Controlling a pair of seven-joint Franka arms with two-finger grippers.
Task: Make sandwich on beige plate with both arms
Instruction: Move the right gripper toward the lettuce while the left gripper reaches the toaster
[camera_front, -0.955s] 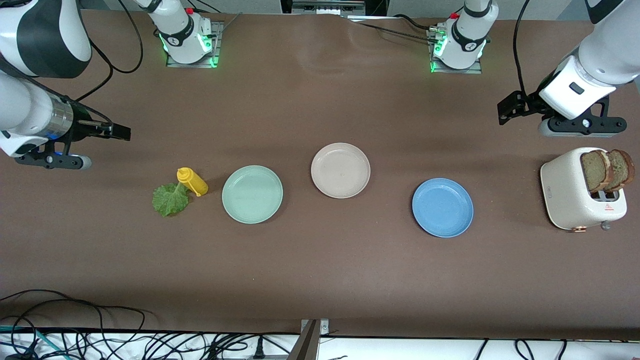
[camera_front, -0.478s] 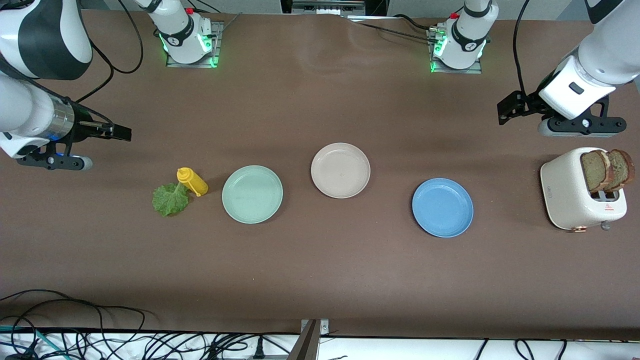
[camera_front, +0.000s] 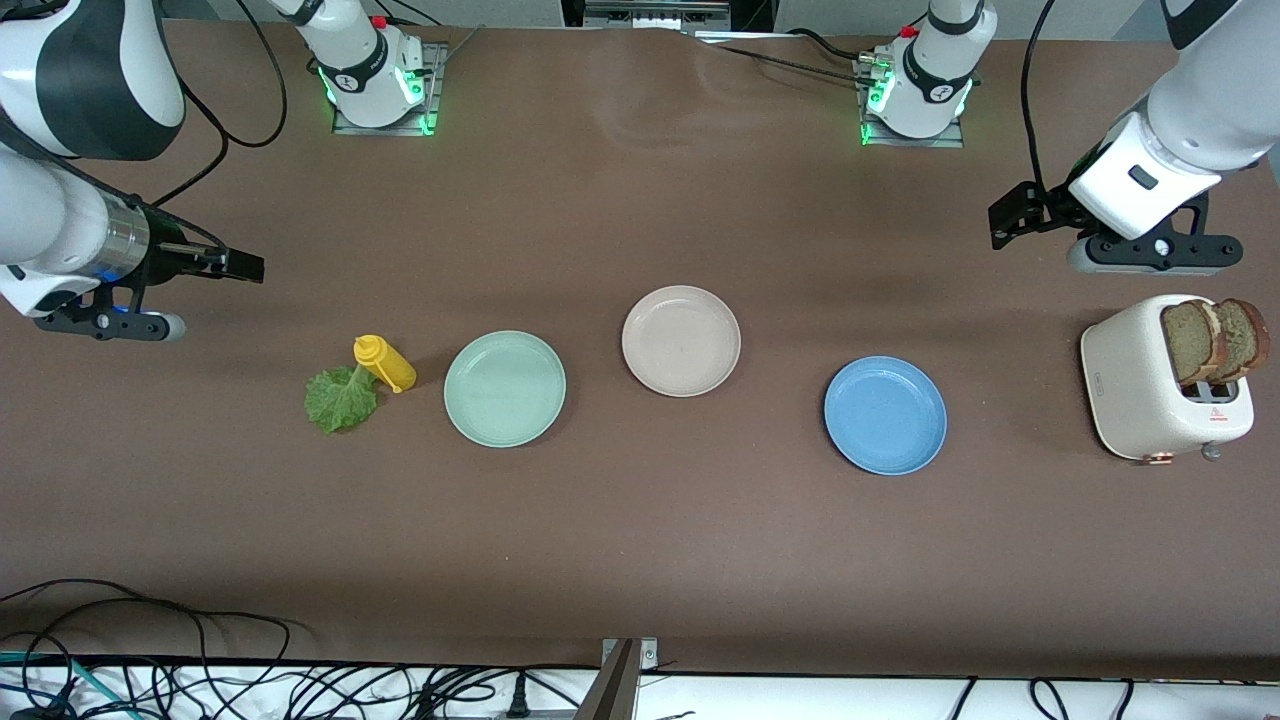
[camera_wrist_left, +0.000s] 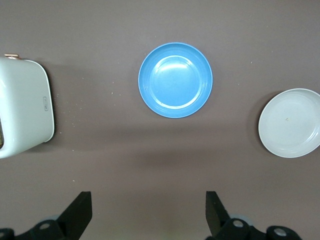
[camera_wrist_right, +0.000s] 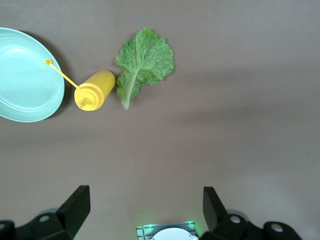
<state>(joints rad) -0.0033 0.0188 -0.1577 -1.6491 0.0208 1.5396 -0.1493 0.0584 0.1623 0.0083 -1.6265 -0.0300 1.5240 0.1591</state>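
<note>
The beige plate (camera_front: 681, 340) lies bare mid-table; it also shows in the left wrist view (camera_wrist_left: 290, 123). Two brown bread slices (camera_front: 1213, 340) stand in the white toaster (camera_front: 1140, 385) at the left arm's end. The green lettuce leaf (camera_front: 341, 398) lies on the table at the right arm's end and shows in the right wrist view (camera_wrist_right: 144, 62). My left gripper (camera_front: 1008, 215) hangs open and empty in the air over bare table beside the toaster (camera_wrist_left: 22, 107). My right gripper (camera_front: 235, 263) is open and empty, high over the table near the lettuce.
A yellow mustard bottle (camera_front: 385, 364) lies touching the lettuce, beside the mint-green plate (camera_front: 505, 388). A blue plate (camera_front: 885, 415) lies between the beige plate and the toaster. Cables run along the table edge nearest the front camera.
My left arm has shifted slightly toward the table's middle. The right arm has barely moved. Nothing on the table has changed.
</note>
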